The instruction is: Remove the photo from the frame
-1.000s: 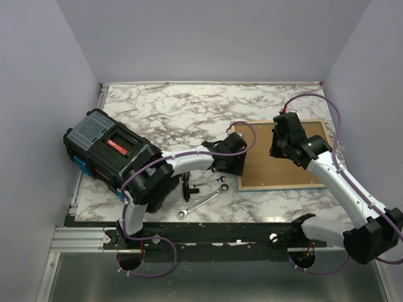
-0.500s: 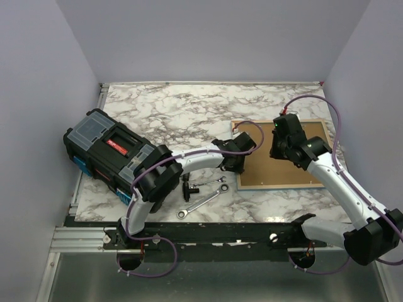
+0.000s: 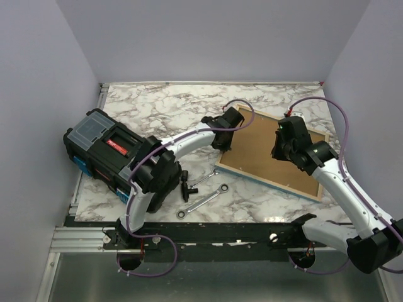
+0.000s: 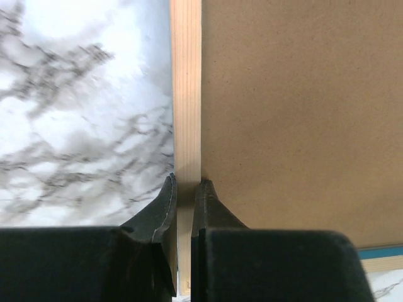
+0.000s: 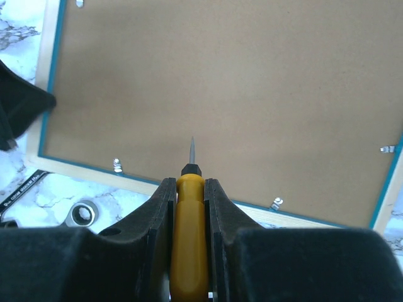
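Observation:
The frame (image 3: 261, 157) lies face down and askew on the marble table, its brown back up, with a pale wood rim (image 4: 187, 94) and a turquoise inner line (image 5: 45, 94). The photo is hidden under the backing board (image 5: 239, 82). My left gripper (image 3: 225, 146) is at the frame's left edge, shut on the wood rim, one finger either side (image 4: 186, 184). My right gripper (image 3: 284, 150) hovers over the middle of the back, shut on a yellow-handled screwdriver (image 5: 189, 226) whose tip points at the board. Small metal tabs (image 5: 116, 165) sit along the rim.
A black toolbox (image 3: 110, 151) lies at the left of the table. Two wrenches (image 3: 201, 200) and a small black tool (image 3: 186, 187) lie just in front of the frame's near-left corner. Walls close in the table at the back and on both sides.
My left gripper has shut on the frame's left rim and moved toward the back, swinging the frame from square to askew. The right gripper still holds the screwdriver above it.

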### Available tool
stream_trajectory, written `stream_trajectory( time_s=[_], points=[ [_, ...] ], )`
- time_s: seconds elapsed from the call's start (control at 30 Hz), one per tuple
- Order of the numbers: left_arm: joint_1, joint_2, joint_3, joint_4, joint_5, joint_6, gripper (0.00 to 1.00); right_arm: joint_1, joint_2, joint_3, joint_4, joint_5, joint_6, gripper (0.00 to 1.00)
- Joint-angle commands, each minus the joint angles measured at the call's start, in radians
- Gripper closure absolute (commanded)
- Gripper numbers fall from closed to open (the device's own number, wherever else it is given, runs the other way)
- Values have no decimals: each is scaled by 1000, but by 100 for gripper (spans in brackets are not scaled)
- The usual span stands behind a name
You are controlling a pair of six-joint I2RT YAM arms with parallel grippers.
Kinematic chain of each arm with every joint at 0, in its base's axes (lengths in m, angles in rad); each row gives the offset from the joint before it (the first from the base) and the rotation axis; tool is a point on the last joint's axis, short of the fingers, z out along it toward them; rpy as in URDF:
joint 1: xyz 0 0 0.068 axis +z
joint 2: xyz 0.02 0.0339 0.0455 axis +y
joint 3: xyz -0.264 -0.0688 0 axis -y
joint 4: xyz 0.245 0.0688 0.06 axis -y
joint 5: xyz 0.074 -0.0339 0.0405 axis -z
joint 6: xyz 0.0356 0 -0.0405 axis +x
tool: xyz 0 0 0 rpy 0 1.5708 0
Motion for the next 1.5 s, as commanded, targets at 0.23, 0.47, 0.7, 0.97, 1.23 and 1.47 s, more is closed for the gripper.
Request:
stream_trajectory(
  time_s=[0.23,0.47,0.7,0.97,1.23,1.47],
  points=[
    [165,-128,41,3,172,27,35,-1,-61,25,3,-50,14,99],
    [158,-286,-108,52,306,-113,19,-2,-95,17,34,-60,-10,99],
    [74,-427,-356,182,321,-404,20,-1,-116,1,42,-93,-25,100],
    [-80,-288,-313,185,270,-836,20,-1,-192,15,19,-98,-13,99],
    [-143,-185,-214,122,73,-1078,17,-2,-282,55,-28,-87,-3,99],
    [-143,-63,-130,61,105,-1221,20,-2,-294,60,-33,-96,-6,99]
  ],
)
